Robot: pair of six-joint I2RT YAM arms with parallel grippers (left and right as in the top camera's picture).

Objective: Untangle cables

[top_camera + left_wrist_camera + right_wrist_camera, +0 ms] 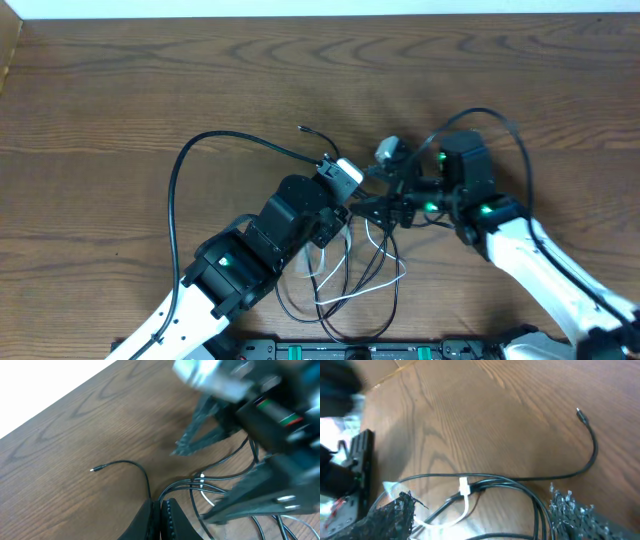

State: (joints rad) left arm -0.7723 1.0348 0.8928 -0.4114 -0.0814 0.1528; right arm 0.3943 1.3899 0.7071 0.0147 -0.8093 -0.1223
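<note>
Cables [495, 478], seemingly beneath right gripper [480, 502]

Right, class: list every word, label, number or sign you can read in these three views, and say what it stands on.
None can be read.
The table and the cables show no writing.
The coloured stripes on the right arm, seen in the left wrist view, are too blurred to read.
</note>
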